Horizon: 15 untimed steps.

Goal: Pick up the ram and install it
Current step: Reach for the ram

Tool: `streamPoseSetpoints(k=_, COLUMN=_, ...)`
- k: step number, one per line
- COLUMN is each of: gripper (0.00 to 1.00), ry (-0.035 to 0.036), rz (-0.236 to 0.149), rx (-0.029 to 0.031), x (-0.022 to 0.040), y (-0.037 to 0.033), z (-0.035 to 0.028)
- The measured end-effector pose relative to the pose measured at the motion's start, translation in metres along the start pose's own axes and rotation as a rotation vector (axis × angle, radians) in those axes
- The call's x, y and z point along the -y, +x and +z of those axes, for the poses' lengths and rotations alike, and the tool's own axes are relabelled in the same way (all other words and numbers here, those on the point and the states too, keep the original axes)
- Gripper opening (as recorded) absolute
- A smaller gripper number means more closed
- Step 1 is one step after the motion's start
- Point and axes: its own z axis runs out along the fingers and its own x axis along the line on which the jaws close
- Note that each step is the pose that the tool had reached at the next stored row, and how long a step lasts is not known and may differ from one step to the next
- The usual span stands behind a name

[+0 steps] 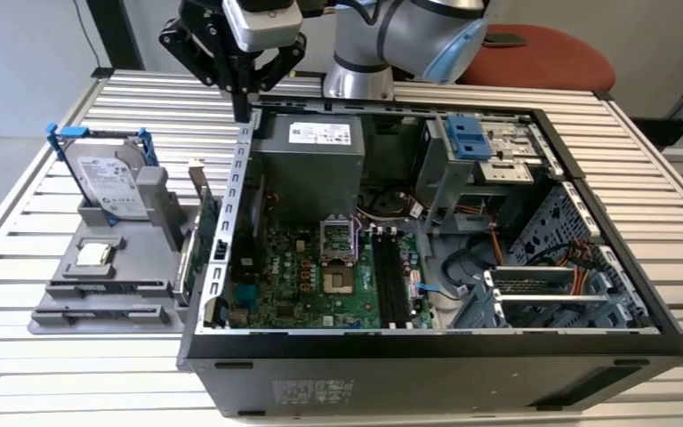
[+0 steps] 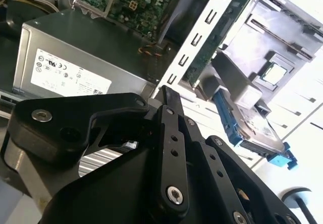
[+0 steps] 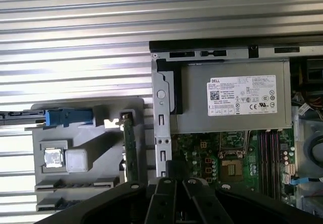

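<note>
**Robot arm poised over an open computer.** The arm's black gripper (image 1: 243,110) hangs above the rear corner of an open black desktop computer case (image 1: 437,378). Its fingers (image 3: 160,201) are drawn together pad against pad, and no gap shows between them in the exterior view or the first wrist view.

Directly below the fingertips runs the case's slotted grey metal rear wall (image 1: 242,178). Just beside the fingers, inside the case, lies a boxy grey power supply (image 1: 306,169) with a white label. Past it, farther from the fingers, sits the green motherboard (image 1: 300,280), and beyond that a pair of long black memory slots (image 1: 389,276).

On the other side of the fingers, outside the case toward the exterior view's left, a grey moulded parts holder (image 1: 51,313) rests on the slatted metal table (image 1: 662,205). It carries:
- a silver hard drive in a blue frame (image 1: 110,182), standing upright;
- a small square silver processor chip (image 1: 92,255);
- a green expansion card (image 1: 206,233) on edge, the nearest of the holder's load to the fingers.

The ram (image 1: 107,288), a long thin dark stick, appears to lie in a slot along the holder's front. That is well apart from the fingers and untouched by them, though it is too slight to make out for certain.
</note>
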Motion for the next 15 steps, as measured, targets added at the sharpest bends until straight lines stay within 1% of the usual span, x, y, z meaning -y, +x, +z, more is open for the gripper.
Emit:
streamPoseSetpoints(k=1, gripper=0.00, ry=0.0001, rz=0.000, rx=-0.0017, x=0.0001, y=0.0016, z=0.0000)
streamPoseSetpoints(k=9, gripper=0.00, ry=-0.0006, rz=-0.002, rx=-0.0020, x=0.0013, y=0.0181, z=0.0004)
streamPoseSetpoints(k=15, gripper=0.00, ry=-0.0001, rz=-0.023, rx=-0.0030, x=0.0020, y=0.0286, z=0.0006)
